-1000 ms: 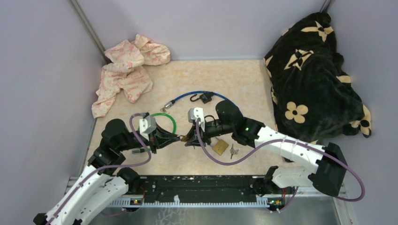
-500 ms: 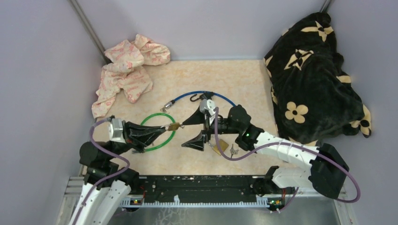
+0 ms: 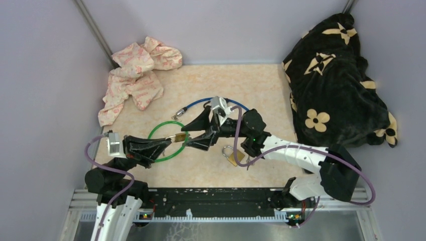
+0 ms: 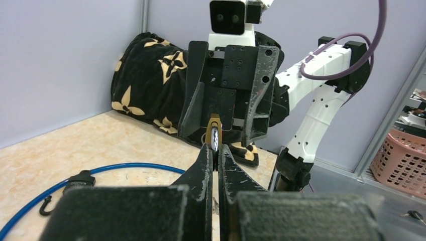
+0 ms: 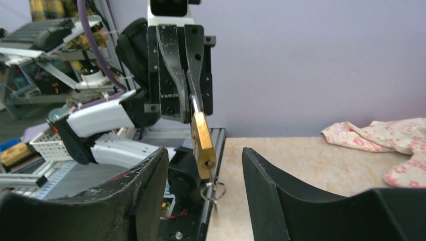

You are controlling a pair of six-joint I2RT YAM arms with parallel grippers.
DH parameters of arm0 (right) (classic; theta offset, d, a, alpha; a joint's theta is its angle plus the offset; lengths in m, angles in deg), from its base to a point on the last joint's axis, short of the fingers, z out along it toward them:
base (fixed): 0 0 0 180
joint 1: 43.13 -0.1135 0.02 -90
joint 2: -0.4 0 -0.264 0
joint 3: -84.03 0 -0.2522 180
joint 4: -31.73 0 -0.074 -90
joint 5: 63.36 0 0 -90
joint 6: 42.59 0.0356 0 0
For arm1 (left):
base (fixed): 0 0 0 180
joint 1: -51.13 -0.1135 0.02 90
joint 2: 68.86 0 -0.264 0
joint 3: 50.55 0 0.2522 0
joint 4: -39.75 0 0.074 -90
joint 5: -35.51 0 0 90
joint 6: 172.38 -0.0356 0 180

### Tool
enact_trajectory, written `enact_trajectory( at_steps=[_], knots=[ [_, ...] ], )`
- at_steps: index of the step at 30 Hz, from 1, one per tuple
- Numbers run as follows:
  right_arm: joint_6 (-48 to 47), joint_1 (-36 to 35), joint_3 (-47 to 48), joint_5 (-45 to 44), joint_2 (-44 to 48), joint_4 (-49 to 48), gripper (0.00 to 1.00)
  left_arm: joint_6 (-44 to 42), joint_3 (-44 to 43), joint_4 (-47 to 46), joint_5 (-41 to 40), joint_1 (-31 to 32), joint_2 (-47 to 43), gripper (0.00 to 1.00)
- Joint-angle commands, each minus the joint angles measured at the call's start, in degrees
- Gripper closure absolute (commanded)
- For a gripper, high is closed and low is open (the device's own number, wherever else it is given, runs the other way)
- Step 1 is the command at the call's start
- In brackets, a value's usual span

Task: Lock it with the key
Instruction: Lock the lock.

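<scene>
A small brass padlock hangs in the air, and my left gripper is shut on its shackle end. From the keyhole on its underside the key sticks out with a wire ring dangling. My right gripper faces it, open, one finger on each side of the padlock's key end without touching. From above, the padlock sits between the left gripper and the right gripper, over the green cable loop.
A second brass padlock with keys lies on the table under the right arm. Behind it runs a blue cable carrying a black lock. A pink cloth lies back left and a black flowered blanket on the right.
My left arm drew back to the left with the padlock. The right gripper let go, opened wide, followed to the left and has narrowed around the padlock's key end.
</scene>
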Motion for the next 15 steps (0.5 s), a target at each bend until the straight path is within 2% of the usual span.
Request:
enact_trajectory(
  at_steps=[1,4,7,9,12,15],
  knots=[
    [3.93,-1.01,4.43,2.12,-2.57,-7.19,0.48,3.9,1.21,-4.99,0.47,-0.87,-1.43,1.0],
    [3.61,-1.8,5.83,2.63,-4.09,-5.78,0.49,4.78,1.67,-6.65,0.5,-1.13,-1.52,1.0],
    [4.06,-2.12,6.46,3.23,-5.04,-5.59,0.54,4.97,1.86,-7.35,0.57,-1.16,-1.77,1.0],
    [4.2,-2.18,6.63,3.42,-5.22,-5.59,0.68,4.94,1.99,-7.36,0.47,-1.21,-1.88,1.0],
    [4.3,-2.47,6.3,2.88,-5.16,-5.75,1.0,5.08,2.44,-7.37,0.42,-1.25,-2.02,1.0],
    [4.12,-2.7,6.4,3.13,-5.1,-5.59,1.0,5.26,3.09,-6.9,0.68,-1.33,-1.92,1.0]
  ],
)
